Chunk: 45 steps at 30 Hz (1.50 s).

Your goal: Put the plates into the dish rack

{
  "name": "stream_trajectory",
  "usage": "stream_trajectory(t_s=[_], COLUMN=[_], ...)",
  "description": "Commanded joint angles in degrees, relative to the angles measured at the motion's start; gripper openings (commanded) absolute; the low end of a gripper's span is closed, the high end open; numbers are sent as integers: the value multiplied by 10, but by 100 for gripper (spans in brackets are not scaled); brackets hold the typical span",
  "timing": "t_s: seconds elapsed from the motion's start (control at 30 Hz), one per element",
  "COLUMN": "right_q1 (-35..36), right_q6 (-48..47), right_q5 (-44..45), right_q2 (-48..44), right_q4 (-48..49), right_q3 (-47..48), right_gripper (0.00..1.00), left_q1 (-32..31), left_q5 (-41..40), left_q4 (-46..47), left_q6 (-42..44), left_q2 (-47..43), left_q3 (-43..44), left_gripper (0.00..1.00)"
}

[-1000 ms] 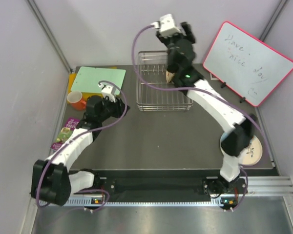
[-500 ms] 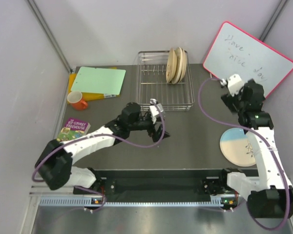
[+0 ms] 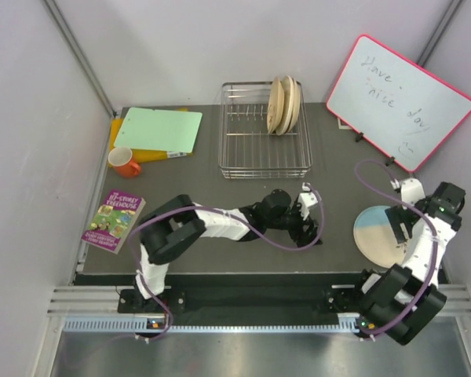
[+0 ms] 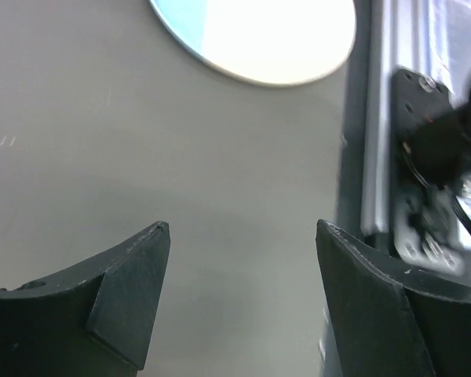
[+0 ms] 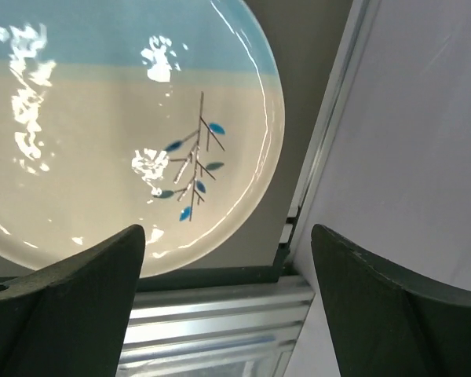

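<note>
- Now the cream round ceramic plates [image 3: 284, 104], three by the look of them, stand on edge in the back right corner of the silver wire dish rack [image 3: 251, 153]. A second ago the right arm [image 3: 421, 245] was stretched over that very spot.
- That arm has pulled right back and folded up at the right edge of the dark grey desk [image 3: 180, 179]. Its jaws hang wide apart and empty over the last plate.
- And that last one, the round cream-and-light-blue plate with the twig motif [image 5: 102, 157], lies flat near the desk's right edge, well apart from the rack. It sits just where it sat half a second ago.
- Meanwhile the left arm [image 3: 220, 224] has swept from beside the pale green cutting board [image 3: 158, 129] across the front of the desk. Its jaws are wide and hold nothing, hovering over bare desk, and the plate's blue rim shows just ahead in its wrist view.
- So, my read: three are loaded, one is left, and both arms are gathered near it. Which of them will take it, I cannot tell.
- A flat plate on a flat desk gives the jaws little to bite, so the rim nearest the desk edge looks the likeliest hold.
</note>
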Motion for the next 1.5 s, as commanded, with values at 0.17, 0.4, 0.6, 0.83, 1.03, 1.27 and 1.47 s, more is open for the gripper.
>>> stream_trajectory(t_s=[0.17, 0.4, 0.6, 0.83, 1.03, 1.27, 1.47], right_q1=[-110, -110, -109, -93, -50, 60, 116], right_q6=[-79, -79, -62, -111, -119, -30, 26], right_q5=[-74, -90, -94, -166, -176, -225, -239], right_q2=[155, 214, 295, 357, 337, 279, 283], right_q4=[38, 81, 83, -96, -185, -186, -151], right_q3=[32, 47, 74, 137, 126, 93, 120], right_gripper=[88, 91, 96, 94, 93, 93, 94], left_q1=[-20, -20, -20, -20, -20, -24, -45], left_q5=[-4, -3, 1, -12, -14, -12, -33], left_q4=[124, 110, 98, 92, 95, 93, 87], left_q6=[-47, -54, -69, -47, -45, -57, -84], left_q2=[126, 130, 139, 128, 109, 69, 43], left_q3=[120, 128, 145, 133, 103, 39, -29], left_gripper=[80, 81, 81, 82, 82, 82, 72])
